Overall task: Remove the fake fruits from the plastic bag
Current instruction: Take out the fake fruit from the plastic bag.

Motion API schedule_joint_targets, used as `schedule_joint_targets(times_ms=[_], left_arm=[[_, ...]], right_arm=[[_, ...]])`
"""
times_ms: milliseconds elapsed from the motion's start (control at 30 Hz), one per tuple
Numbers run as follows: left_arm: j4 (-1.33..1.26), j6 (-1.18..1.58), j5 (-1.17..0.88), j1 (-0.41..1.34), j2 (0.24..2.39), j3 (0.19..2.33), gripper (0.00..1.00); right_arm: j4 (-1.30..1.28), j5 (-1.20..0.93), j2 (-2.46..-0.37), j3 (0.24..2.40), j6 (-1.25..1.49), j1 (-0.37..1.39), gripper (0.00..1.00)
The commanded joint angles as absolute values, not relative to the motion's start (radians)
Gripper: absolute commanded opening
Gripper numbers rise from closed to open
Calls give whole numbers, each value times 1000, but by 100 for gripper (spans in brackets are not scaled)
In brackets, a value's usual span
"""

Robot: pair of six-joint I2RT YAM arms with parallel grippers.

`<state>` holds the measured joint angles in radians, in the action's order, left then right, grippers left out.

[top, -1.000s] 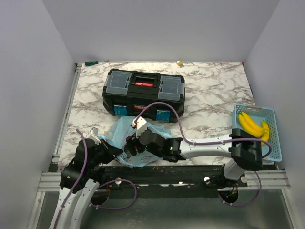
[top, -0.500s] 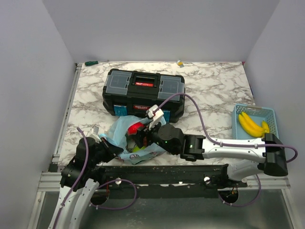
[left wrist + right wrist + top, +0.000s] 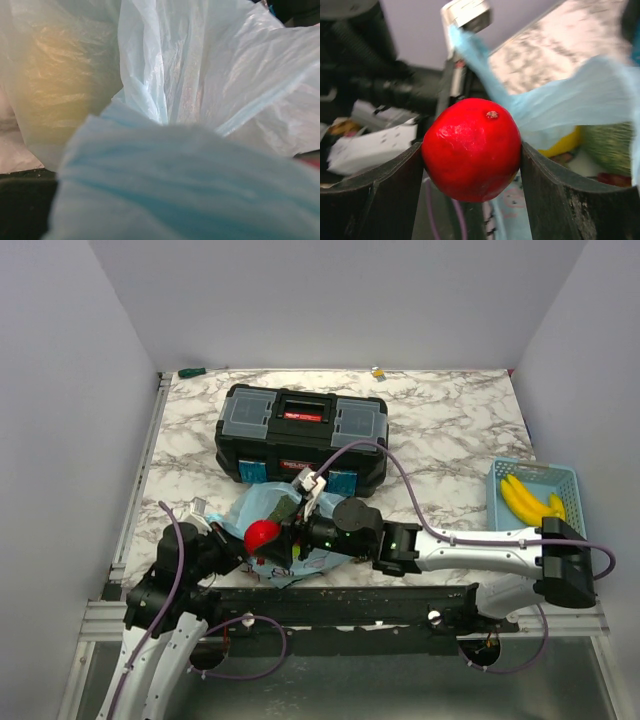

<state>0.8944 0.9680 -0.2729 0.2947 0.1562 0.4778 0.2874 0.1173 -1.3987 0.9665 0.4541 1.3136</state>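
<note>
The light-blue plastic bag point(image 3: 262, 508) lies crumpled near the table's front edge, just in front of the toolbox. My right gripper point(image 3: 264, 537) hangs over the bag's near side, shut on a shiny red apple point(image 3: 262, 536). In the right wrist view the apple point(image 3: 471, 149) sits squeezed between both dark fingers point(image 3: 395, 185). A yellow fruit point(image 3: 565, 145) and a green one point(image 3: 610, 145) remain in the bag behind it. My left gripper point(image 3: 224, 540) pinches the bag's left edge. In the left wrist view the bag film point(image 3: 200, 100) hides its fingers, with a yellow fruit point(image 3: 55, 85) glowing through.
A black toolbox point(image 3: 302, 435) stands behind the bag. At the right edge a light-blue mesh basket point(image 3: 580, 540) holds bananas point(image 3: 530, 502). A small green item point(image 3: 190, 372) and a small yellow one point(image 3: 378, 372) lie at the far edge.
My right gripper has come out of the bag with the red apple and risen higher. The left gripper has kept its hold on the bag.
</note>
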Motion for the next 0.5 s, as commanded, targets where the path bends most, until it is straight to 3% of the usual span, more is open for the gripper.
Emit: schedule_joint_targets(times_ms=[0,300,467], left_arm=[[849,943,-227,295,191,532,0],[813,963,-261,295,188,466,0],[815,986,-277,294,147,434,0]], right_arm=[[484,-258,-1427,952,537,1316,20],[562,-192,-1341,990,585,1294,17],[808,-227,-1335,930,826,1209,15]])
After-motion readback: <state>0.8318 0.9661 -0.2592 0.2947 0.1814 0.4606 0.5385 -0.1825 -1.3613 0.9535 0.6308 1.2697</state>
